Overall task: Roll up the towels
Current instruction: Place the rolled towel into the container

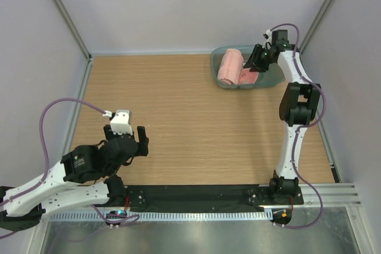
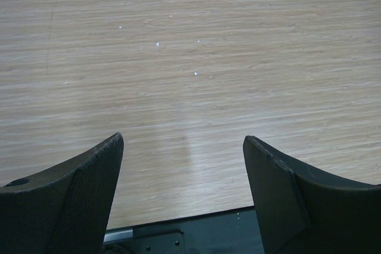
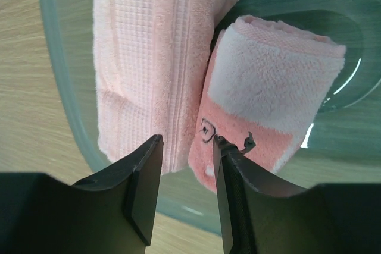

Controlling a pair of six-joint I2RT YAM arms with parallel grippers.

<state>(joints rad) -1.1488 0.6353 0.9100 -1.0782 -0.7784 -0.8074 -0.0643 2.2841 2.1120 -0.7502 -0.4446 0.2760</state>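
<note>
Two salmon-pink towels lie side by side in the tub at the far right. One towel (image 1: 229, 65) (image 3: 149, 57) is a folded bundle with a waffle band. The other towel (image 1: 247, 77) (image 3: 268, 81) is a roll whose white fluffy side shows, with a small black mark near its end. My right gripper (image 1: 257, 63) (image 3: 189, 144) hovers just above their near ends. Its jaws stand partly apart with nothing between them, and the right fingertip (image 3: 229, 147) is close to the rolled towel. My left gripper (image 1: 126, 134) (image 2: 183, 147) is open over bare wood at the near left.
The translucent blue-green tub (image 1: 215, 66) (image 3: 56, 87) sits at the table's far right, close to the back wall. The black base rail (image 1: 196, 194) (image 2: 196, 227) runs along the near edge. Frame posts stand at the back corners.
</note>
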